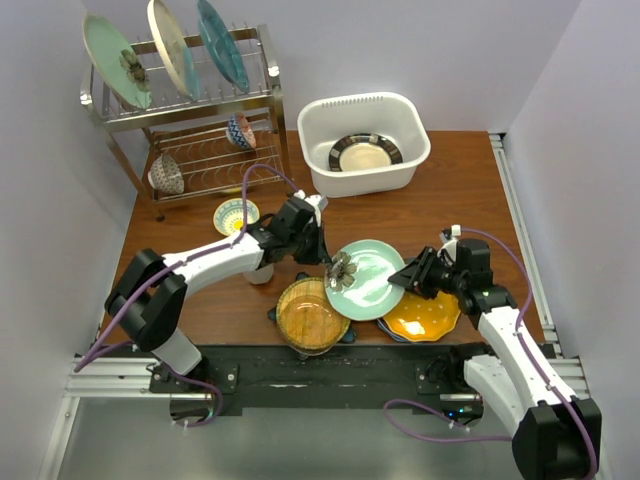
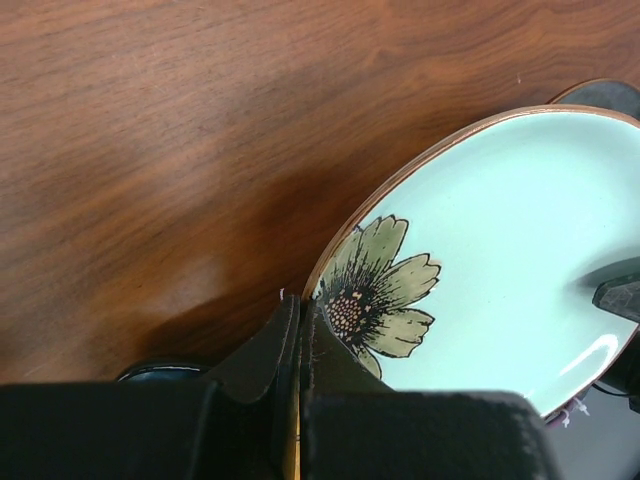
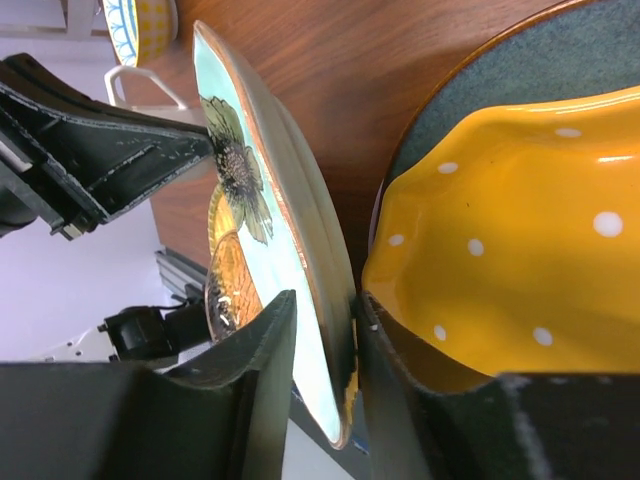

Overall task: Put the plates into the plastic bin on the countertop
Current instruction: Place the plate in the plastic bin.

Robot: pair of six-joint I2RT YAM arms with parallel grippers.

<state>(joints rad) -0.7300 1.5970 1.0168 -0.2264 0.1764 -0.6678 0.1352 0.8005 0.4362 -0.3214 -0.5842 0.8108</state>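
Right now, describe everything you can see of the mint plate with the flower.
The mint plate is round, glossy, ceramic-looking, pale green with a brown rim and one dark-centred flower near its edge. It looks raised off the countertop, slightly tilted. The left gripper is shut on its flower-side rim; the right gripper straddles the opposite rim, grip unclear.

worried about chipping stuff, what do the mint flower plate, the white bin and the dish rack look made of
Mint flower plate: probably glazed ceramic, glossy with a painted flower and brown rim. White bin: looks like moulded plastic, smooth with rounded corners. Dish rack: shiny metal wire, likely steel.
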